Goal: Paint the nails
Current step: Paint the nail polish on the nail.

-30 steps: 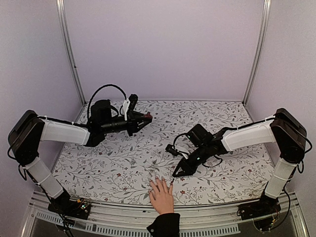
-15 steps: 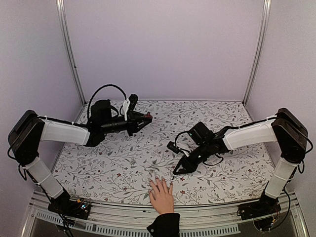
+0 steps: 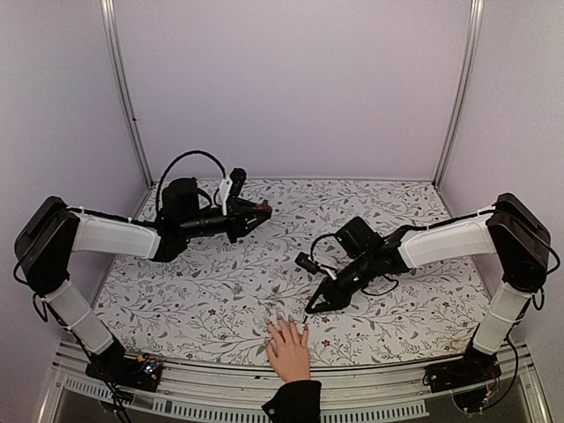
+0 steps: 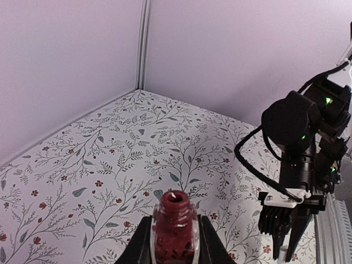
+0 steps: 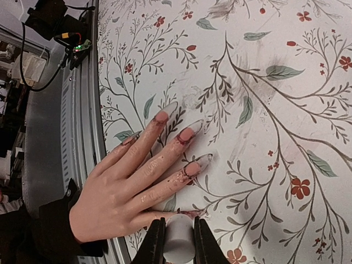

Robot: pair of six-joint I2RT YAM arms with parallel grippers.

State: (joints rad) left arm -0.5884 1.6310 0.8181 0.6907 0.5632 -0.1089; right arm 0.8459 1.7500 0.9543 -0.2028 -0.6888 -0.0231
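A light-skinned hand (image 3: 288,348) with a black cuff lies flat at the table's near edge, fingers spread. In the right wrist view its long pale nails (image 5: 202,160) rest on the floral cloth, with red smears on the fingertips. My right gripper (image 5: 179,223) is shut on a white cap (image 5: 179,242) just above the lowest finger, whose tip the cap hides. From above, the right gripper (image 3: 311,307) hovers right beside the fingertips. My left gripper (image 4: 175,221) is shut on an open dark-red bottle (image 4: 175,231), held at the back left (image 3: 263,209) above the table.
The floral cloth (image 3: 370,211) covers the table inside pale enclosure walls. A metal rail (image 5: 82,121) with cables runs along the near edge beside the hand. The right arm (image 4: 300,148) shows at the right of the left wrist view.
My right gripper has edged slightly left with the white cap, closer to the fingertips. The left arm and the hand have not moved.
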